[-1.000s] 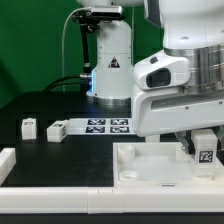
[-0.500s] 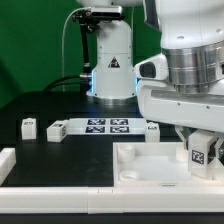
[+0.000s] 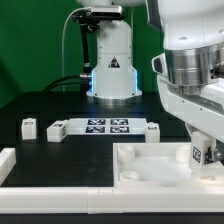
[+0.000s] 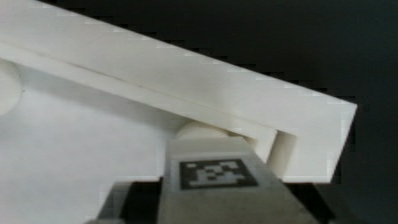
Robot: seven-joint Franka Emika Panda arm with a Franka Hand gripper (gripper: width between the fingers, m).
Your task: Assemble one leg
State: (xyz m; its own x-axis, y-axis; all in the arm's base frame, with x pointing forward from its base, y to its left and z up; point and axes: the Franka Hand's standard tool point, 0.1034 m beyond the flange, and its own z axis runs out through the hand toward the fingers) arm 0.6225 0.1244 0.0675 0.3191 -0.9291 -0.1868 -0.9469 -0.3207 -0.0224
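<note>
My gripper (image 3: 201, 150) is shut on a small white leg (image 3: 199, 154) with a black-and-white tag, held upright at the large white panel's (image 3: 150, 168) near corner on the exterior view's right. In the wrist view the leg (image 4: 217, 172) stands between the dark fingers, its top against the panel's raised corner socket (image 4: 228, 128); whether it is seated there is hidden. Three more legs lie on the black table: two at the exterior view's left (image 3: 28, 127) (image 3: 57, 129) and one by the arm (image 3: 151, 131).
The marker board (image 3: 105, 126) lies behind the panel, in front of a white robot base (image 3: 110, 70). A white frame piece (image 3: 8, 160) lies at the exterior view's lower left. The panel has raised rims (image 4: 196, 75).
The wrist has turned over the last second while holding the leg; the leg's tag face now looks narrower and more side-on. The leg stays at the panel's corner.
</note>
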